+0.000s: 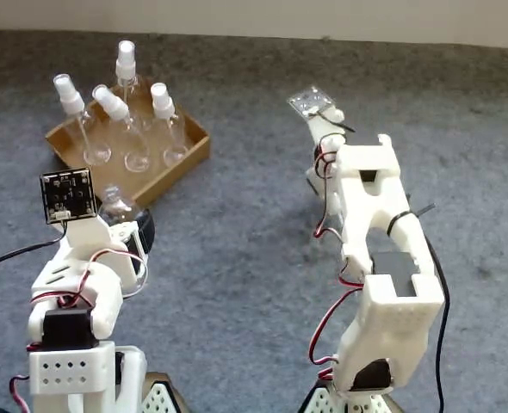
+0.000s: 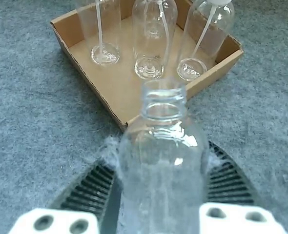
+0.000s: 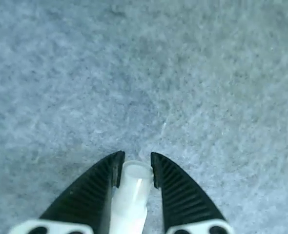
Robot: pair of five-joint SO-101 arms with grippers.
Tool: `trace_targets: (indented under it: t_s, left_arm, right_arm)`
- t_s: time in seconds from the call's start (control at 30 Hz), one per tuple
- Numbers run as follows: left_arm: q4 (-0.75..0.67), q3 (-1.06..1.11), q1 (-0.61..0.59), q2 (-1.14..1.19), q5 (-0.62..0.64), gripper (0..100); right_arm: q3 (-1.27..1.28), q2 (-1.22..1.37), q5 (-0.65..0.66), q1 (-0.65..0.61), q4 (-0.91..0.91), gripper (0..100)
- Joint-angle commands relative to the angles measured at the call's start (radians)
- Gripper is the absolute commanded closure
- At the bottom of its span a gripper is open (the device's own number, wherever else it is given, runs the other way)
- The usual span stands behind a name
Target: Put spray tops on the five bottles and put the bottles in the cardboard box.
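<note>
A clear bottle [image 2: 161, 161] with a bare, capless neck stands upright between the ribbed black fingers [image 2: 92, 183] of my left gripper [image 2: 158, 168], which is shut on it. In the high view this bottle [image 1: 116, 205] is just in front of the near corner of the cardboard box [image 1: 198, 146]. Several bottles with white spray tops [image 1: 161, 99] stand in the box [image 2: 85, 78]. My right gripper [image 3: 135, 158] is shut on a white spray top [image 3: 132, 187], held low over the grey carpet. The right arm [image 1: 366, 185] stands to the right of the box.
Grey carpet [image 1: 254, 232] covers the whole table. An open stretch of it lies between the two arms. Red and black cables [image 1: 327, 215] hang along the right arm.
</note>
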Motion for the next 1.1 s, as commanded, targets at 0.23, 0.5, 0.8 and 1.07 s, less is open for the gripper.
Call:
trace_targets:
  t_s: [0.23,0.5,0.8,1.07]
  left_arm:
    - [-0.026,-0.01,0.015,-0.012,0.005,97]
    - [-0.026,-0.01,0.015,-0.012,0.005,97]
    - [-0.026,-0.01,0.015,-0.012,0.005,97]
    - [-0.026,-0.01,0.015,-0.012,0.005,97]
  right_arm:
    - [-0.053,-0.073,0.017,0.021,-0.013,91.6]
    - [-0.062,-0.081,0.006,0.025,0.119,88.9]
    - [-0.091,-0.084,-0.037,0.045,0.148,89.0]
    - [0.004,-0.082,-0.038,0.044,0.148,88.9]
